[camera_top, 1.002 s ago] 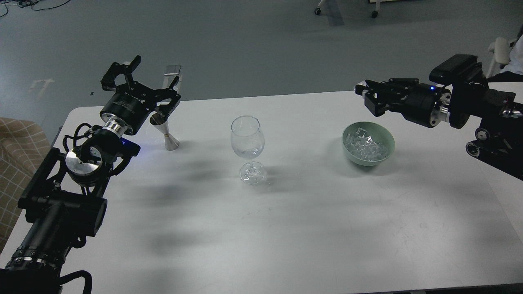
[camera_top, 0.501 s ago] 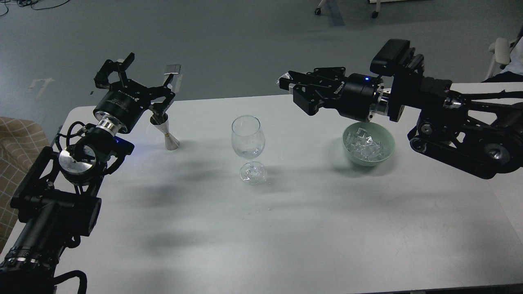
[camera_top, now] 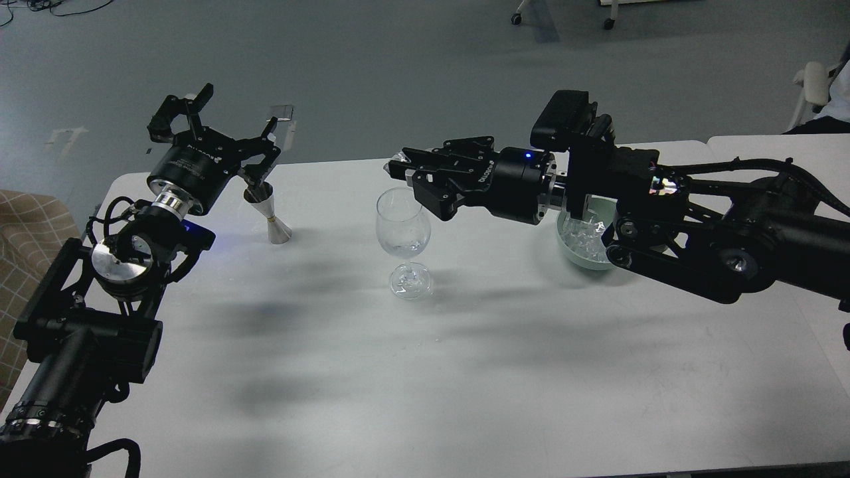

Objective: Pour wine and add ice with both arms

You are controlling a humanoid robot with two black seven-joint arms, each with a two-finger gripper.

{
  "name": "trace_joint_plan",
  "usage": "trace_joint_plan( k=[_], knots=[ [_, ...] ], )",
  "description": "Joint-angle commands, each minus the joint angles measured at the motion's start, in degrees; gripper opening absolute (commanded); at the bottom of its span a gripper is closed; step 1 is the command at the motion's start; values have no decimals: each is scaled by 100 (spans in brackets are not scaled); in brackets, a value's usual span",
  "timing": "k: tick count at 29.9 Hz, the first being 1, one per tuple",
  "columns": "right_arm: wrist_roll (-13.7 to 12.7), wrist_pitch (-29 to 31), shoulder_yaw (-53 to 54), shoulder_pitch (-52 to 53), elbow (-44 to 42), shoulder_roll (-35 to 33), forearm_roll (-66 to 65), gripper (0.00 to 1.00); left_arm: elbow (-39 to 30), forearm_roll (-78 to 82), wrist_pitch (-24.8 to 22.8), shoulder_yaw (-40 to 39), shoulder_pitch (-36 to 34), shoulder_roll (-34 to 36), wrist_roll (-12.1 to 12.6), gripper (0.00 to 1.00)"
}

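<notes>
A clear wine glass (camera_top: 403, 226) stands mid-table with a little clear wine (camera_top: 402, 249) low in its bowl. My right gripper (camera_top: 400, 166) is shut on a small whitish ice cube (camera_top: 396, 159) and hovers just above the glass's rim, at its right. A green bowl (camera_top: 579, 259) holding a heap of ice (camera_top: 580, 235) sits behind my right arm, partly hidden. My left gripper (camera_top: 234, 118) is open and empty, just above and left of a silver jigger (camera_top: 269, 214) standing on the white table (camera_top: 425, 372).
A checked beige cushion (camera_top: 30, 226) lies off the table's left edge. A second white table (camera_top: 777, 147) adjoins at the right. A white chair (camera_top: 815, 86) and wheeled legs (camera_top: 561, 16) stand on the floor behind.
My right arm has swept left from over the bowl to above the wine glass, carrying the ice cube. My left gripper has stayed almost still by the jigger.
</notes>
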Motion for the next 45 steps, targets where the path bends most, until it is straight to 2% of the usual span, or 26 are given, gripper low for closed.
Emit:
trace_joint_plan(
  k=[1, 10, 14, 23, 25, 32, 35, 42, 45],
  knots=[
    [1, 1, -11, -19, -156, 126, -5, 21, 1, 0, 5, -1, 0, -14, 0, 98],
    [1, 9, -116, -55, -226, 267, -5, 21, 19, 0, -22, -1, -18, -23, 0, 98],
    [1, 0, -126, -54, -270, 267, -14, 25, 19, 9, -22, -1, -26, -49, 0, 98],
    [1, 0, -126, -81, -454, 311, -5, 26, 19, 9, -13, 8, -26, -58, 0, 98],
    [10, -8, -126, -98, -490, 364, -5, 30, 19, 1, -13, 17, -35, -41, 0, 98],
    [19, -17, -126, -204, -481, 381, -5, 31, 19, 9, -13, 17, -53, -5, 0, 98],
    [10, -35, -117, -195, -481, 381, -5, 40, 19, 9, -13, 8, -53, -5, 0, 98],
    [19, -70, -47, -151, -437, 373, 3, 43, 19, 0, 5, 8, -70, -14, 0, 98],
    [10, -149, 400, -151, -437, 373, 56, 67, 19, 9, 22, 17, -88, -5, -9, 98]
  ],
)
